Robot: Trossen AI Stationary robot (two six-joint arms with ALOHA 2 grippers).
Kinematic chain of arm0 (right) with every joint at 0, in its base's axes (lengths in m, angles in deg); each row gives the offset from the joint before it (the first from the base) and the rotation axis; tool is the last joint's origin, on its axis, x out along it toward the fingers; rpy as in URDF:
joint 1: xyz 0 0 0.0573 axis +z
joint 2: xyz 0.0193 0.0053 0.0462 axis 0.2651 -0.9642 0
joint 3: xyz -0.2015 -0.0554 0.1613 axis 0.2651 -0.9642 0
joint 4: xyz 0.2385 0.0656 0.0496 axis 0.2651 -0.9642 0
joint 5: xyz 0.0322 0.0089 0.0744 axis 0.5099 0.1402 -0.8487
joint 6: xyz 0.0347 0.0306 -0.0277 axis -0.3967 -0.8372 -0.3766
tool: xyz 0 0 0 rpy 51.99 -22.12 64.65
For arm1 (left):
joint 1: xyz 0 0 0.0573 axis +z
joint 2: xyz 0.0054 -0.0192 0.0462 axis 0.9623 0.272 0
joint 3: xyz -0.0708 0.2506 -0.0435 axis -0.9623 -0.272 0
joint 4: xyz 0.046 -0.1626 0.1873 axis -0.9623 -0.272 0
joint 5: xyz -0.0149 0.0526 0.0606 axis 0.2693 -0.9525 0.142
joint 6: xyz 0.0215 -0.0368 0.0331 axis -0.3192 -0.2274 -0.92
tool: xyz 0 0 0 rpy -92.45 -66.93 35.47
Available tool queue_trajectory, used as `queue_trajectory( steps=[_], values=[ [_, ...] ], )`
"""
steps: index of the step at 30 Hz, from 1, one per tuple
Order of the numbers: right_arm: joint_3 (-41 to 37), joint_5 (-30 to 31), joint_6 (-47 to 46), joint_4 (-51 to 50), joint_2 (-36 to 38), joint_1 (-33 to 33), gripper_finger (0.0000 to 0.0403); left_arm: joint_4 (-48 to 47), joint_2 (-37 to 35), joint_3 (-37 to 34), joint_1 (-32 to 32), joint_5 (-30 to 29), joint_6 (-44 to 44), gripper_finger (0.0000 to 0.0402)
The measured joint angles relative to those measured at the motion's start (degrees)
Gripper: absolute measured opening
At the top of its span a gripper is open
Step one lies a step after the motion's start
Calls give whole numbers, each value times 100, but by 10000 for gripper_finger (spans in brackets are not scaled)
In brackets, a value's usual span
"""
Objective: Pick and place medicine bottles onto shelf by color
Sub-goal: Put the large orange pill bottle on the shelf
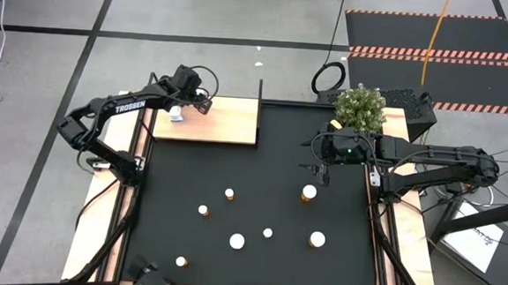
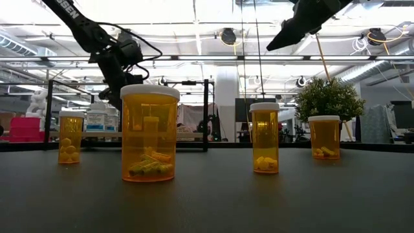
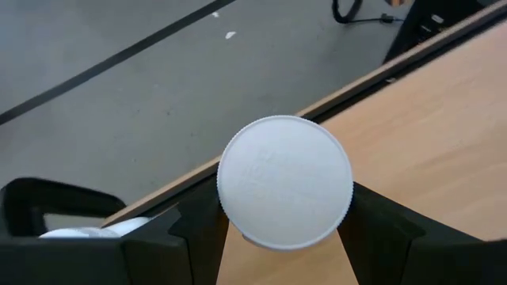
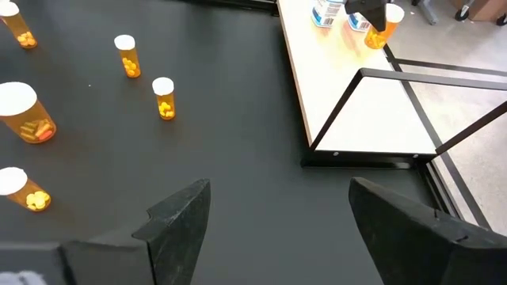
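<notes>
Several orange bottles with white caps stand on the black mat [image 1: 262, 161], among them one [image 1: 309, 193] close to my right gripper [image 1: 323, 171]. That gripper hangs open above the mat [image 4: 277, 206]. The shelf [image 1: 224, 123] is a light-wood board at the mat's far left. My left gripper [image 1: 178, 111] is over the middle of the shelf's far edge, shut on a white-capped orange bottle [image 4: 380, 33]. A white labelled bottle [image 4: 325, 12] stands on the shelf beside it. My left gripper holds the bottle between its two fingers [image 3: 198, 229], one on either side of the body just under the white cap [image 3: 285, 182]. The fingers come from above, pointing down over the shelf board [image 3: 444, 134]. Whether the bottle's base touches the board is hidden.
Thin black posts [image 1: 260, 94] and a black frame [image 4: 412, 87] rise at the shelf's right end. A potted plant [image 1: 360, 107] stands at the mat's far right corner. Wooden strips run along both sides of the mat. The mat is bare between the bottles and the shelf.
</notes>
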Motion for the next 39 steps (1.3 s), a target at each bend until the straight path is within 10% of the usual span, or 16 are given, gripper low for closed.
queue_trajectory(
  steps=[39],
  values=[
    [0, -1, 1, 0, 0, 0, 297, -56, 162, -9, 109, 120, -74, 212]
  ],
)
